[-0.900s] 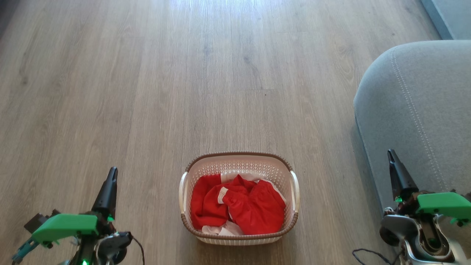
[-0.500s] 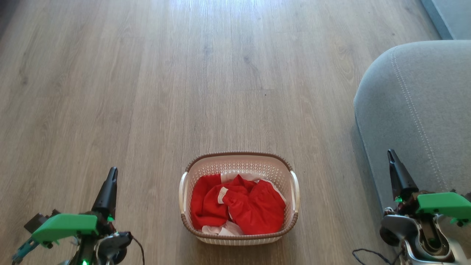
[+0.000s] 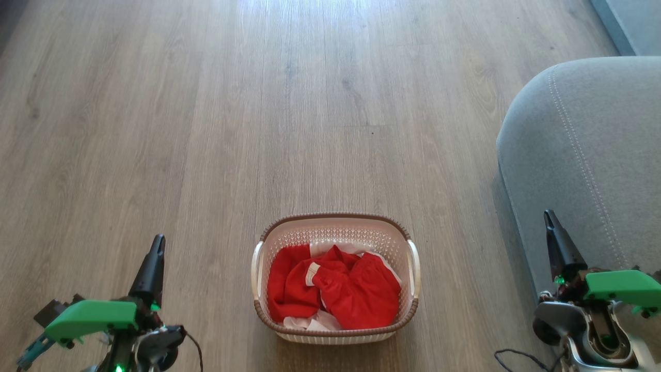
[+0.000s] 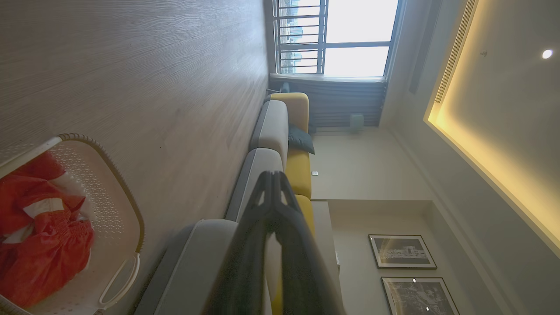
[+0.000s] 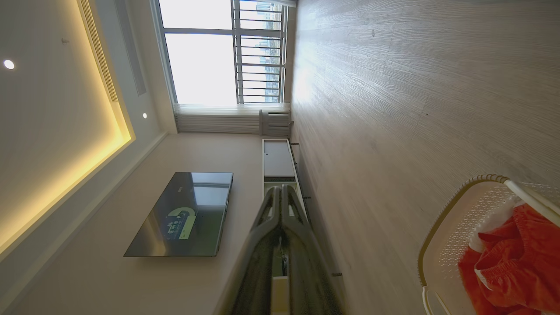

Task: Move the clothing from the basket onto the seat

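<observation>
— What is cut off in the head view?
— The seat (image 3: pixel 594 155). It is grey cloth with a rounded corner and one stitched line, and it runs off the right edge. One basket (image 3: pixel 335 217) stands lower centre on the wood-plank floor (image 3: pixel 206 129). It is cream perforated plastic with a brown rim and two handles. The clothing (image 3: pixel 356 297) lies crumpled inside, red with white trim. There are possibly two pieces, but the folds hide the count.
— And the grippers?
— The left gripper (image 3: pixel 158 240) is lower left and the right gripper (image 3: pixel 548 216) lower right, against the seat. Each reads as a single dark spike there.
— Left wrist view?
— Its fingers meet at the tips with nothing between them. The basket sits lower left, partly cropped, and two framed pictures (image 4: pixel 402 251) are lower right.
— Right wrist view?
— Fingers pressed together, empty too. The basket is cropped at the lower right, and one television (image 5: pixel 183 214) is left of centre.
</observation>
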You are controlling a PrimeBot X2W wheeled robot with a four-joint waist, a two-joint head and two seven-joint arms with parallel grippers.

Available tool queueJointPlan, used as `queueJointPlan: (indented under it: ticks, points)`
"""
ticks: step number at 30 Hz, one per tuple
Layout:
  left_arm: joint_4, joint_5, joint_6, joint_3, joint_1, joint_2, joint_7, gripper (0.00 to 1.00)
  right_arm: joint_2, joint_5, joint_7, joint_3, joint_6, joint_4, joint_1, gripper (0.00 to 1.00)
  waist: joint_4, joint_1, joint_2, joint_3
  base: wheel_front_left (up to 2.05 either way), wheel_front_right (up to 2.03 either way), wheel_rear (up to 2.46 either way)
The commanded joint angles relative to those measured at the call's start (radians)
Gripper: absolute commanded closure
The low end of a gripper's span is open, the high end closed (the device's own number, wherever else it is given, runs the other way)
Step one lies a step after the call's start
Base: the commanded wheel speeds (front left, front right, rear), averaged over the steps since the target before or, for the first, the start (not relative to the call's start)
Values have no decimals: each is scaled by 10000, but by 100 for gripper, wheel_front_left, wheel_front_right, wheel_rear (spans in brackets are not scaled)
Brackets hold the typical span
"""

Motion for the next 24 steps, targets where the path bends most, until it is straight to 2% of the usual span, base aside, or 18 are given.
queueJointPlan:
  ticks: [1,24]
  points:
    - [-337,-62,-94,331,-475,146,73,100,-35,62,52,175,6,-395,-178,100,0,0,-1,0,0,0,0]
    - [-337,-62,-94,331,-475,146,73,100,-35,62,52,175,6,-395,-178,100,0,0,-1,0,0,0,0]
